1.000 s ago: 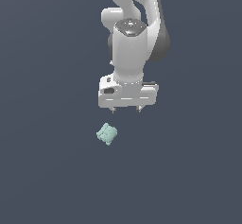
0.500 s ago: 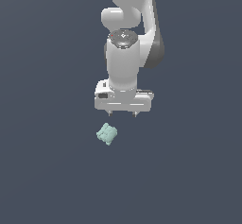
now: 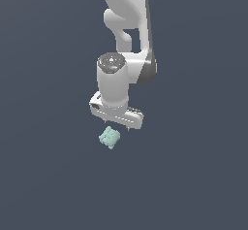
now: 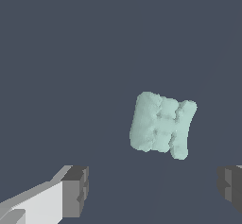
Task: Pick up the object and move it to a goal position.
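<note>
The object (image 3: 110,137) is a small pale mint-green lumpy block lying on the dark grey floor, just below the white hand in the exterior view. In the wrist view the object (image 4: 161,126) lies ahead of the fingers, closer to the far-side one. My gripper (image 3: 116,126) hangs right above the block, slightly to the exterior view's right of it. It is open and empty. One grey fingertip (image 4: 75,191) and the other fingertip (image 4: 231,186) stand wide apart in the wrist view, neither touching the block.
A plain dark grey floor (image 3: 48,175) surrounds the block. The white arm (image 3: 127,25) rises above the hand. No other objects show.
The arm has swung toward the exterior view's left and lowered, bringing the hand closer over the block. The hand has rotated a little. The block has not moved.
</note>
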You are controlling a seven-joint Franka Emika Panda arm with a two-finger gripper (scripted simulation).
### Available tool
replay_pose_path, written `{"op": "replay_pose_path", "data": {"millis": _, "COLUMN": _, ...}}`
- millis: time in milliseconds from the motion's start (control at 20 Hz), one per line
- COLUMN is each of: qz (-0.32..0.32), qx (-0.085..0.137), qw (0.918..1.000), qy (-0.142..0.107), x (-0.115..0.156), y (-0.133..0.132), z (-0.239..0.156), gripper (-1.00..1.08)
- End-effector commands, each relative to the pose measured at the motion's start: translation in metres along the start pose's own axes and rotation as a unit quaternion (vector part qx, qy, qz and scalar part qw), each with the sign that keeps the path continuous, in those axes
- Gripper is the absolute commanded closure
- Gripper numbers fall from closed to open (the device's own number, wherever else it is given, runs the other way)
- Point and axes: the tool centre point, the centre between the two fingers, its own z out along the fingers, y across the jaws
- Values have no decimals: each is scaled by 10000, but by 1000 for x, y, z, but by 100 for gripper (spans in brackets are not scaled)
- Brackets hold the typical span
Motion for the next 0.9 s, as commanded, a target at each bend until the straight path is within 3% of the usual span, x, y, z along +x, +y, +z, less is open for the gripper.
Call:
{"op": "replay_pose_path", "data": {"millis": 0, "qz": 429, "qx": -22, "qw": 9991, "qy": -43, "x": 4, "y": 10, "z": 14, "gripper": -92}}
{"op": "replay_pose_path", "data": {"millis": 400, "qz": 1375, "qx": -93, "qw": 9904, "qy": -123, "x": 10, "y": 32, "z": 44, "gripper": -92}}
{"op": "replay_pose_path", "data": {"millis": 850, "qz": 1739, "qx": -129, "qw": 9846, "qy": -148, "x": 12, "y": 41, "z": 55, "gripper": -92}}
